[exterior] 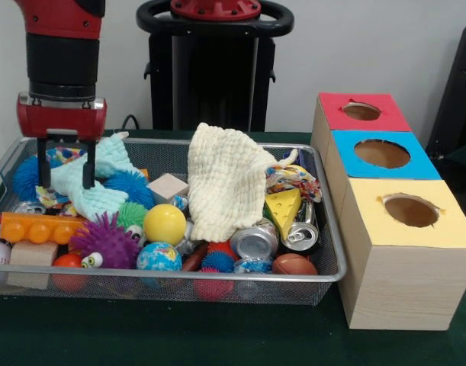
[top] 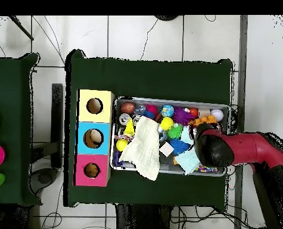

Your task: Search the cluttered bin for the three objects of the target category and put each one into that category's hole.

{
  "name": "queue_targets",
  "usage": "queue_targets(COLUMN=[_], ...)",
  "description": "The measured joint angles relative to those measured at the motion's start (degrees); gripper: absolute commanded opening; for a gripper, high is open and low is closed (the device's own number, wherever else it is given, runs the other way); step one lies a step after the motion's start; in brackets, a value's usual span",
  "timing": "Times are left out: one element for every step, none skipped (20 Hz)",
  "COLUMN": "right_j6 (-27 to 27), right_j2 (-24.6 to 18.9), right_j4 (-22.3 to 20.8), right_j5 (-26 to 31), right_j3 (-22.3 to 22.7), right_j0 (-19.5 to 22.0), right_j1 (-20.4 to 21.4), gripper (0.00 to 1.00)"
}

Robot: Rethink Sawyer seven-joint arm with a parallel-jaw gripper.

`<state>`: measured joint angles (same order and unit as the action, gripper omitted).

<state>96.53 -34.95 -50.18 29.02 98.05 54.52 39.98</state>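
The wire mesh bin [exterior: 333, 252] is full of toys, cans and cloths; it also shows in the overhead view [top: 167, 99]. My gripper [exterior: 65, 183] hangs over the bin's left end, open, with its two fingers [exterior: 88, 168] down either side of a mint green cloth [exterior: 99, 194]. In the overhead view the arm [top: 218, 149] hides the gripper, with the mint cloth [top: 188, 160] beside it. The red-faced hole [exterior: 361, 111] is the farthest of three on the wooden box to the right of the bin, and it also shows in the overhead view [top: 92, 170].
A cream knitted cloth [exterior: 225, 183] drapes over the bin's middle. Around it lie a yellow ball [exterior: 165, 223], a purple spiky ball [exterior: 104, 240], two cans [exterior: 254, 241], a cheese wedge [exterior: 283, 206] and an orange brick [exterior: 34, 227]. The blue hole [exterior: 381, 153] and the yellow hole [exterior: 410, 210] are nearer.
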Motion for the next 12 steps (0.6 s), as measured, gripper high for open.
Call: queue_targets(right_j6=[0.0,0.0,0.0,0.0,0.0,0.0,0.0,0.0,0.0,0.0,0.0,0.0], right_j2=[0.1,0.17,0.25,0.31,0.45,0.59,0.82,1.03,1.3,1.45,1.74,2.02], right_j4=[0.01,0.02,0.04,0.07,0.22,0.36,0.56,0.73,0.92,1.02,1.16,1.29], right_j5=[0.0,0.0,0.0,0.0,-0.01,-0.01,0.0,0.0,-0.01,-0.01,-0.01,-0.01], right_j3=[0.23,0.39,0.55,0.65,0.91,1.17,1.62,2.09,2.74,3.1,3.69,4.29], right_j0=[-0.26,-0.41,-0.55,-0.61,-0.67,-0.72,-0.72,-0.71,-0.72,-0.72,-0.75,-0.77], right_j1=[0.37,0.52,0.66,0.68,0.69,0.69,0.69,0.7,0.7,0.7,0.7,0.7], gripper=[1.0,1.0,1.0,1.0,1.0,1.0,1.0,1.0,1.0,1.0,1.0,1.0])
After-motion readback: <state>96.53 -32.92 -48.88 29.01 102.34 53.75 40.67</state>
